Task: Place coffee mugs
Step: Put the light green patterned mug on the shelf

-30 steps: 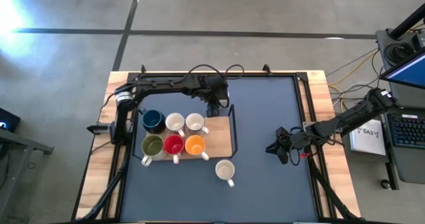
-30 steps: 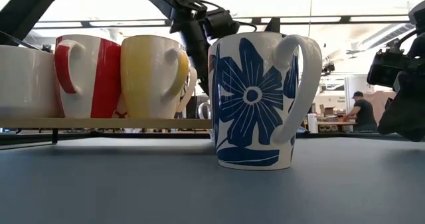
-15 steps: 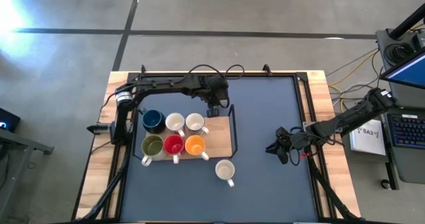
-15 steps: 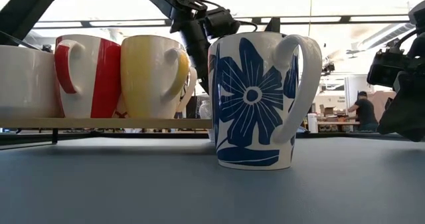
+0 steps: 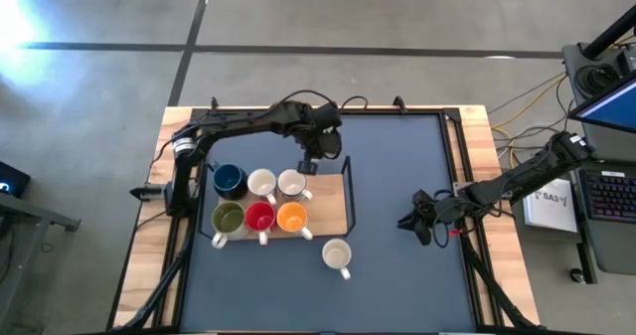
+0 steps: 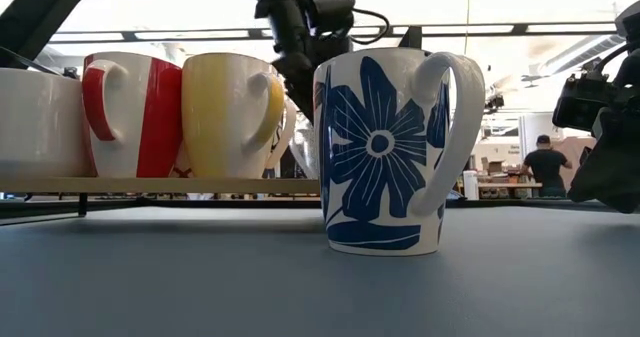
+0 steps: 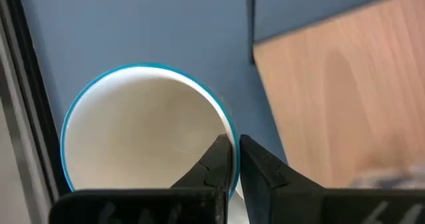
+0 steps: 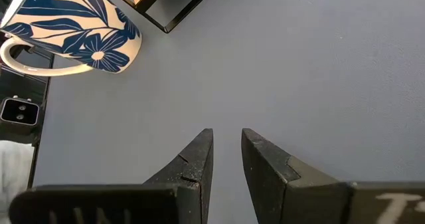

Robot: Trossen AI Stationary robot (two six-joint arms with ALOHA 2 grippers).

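Tray [image 5: 333,208] empty at its 3 o'clock end; six mugs [image 5: 260,201] crowd the 9 o'clock side, floral mug [image 5: 338,255] probably blocks 6 o'clock approach.

Overhead looking down, table-level close behind floral mug [image 6: 385,152], wrist close-ups

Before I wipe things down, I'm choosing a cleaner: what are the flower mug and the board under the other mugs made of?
The flower mug looks like glazed ceramic: smooth, glossy white with a blue painted print. The board looks like pale wood or a wood laminate, matte with faint grain; which of the two I cannot tell.
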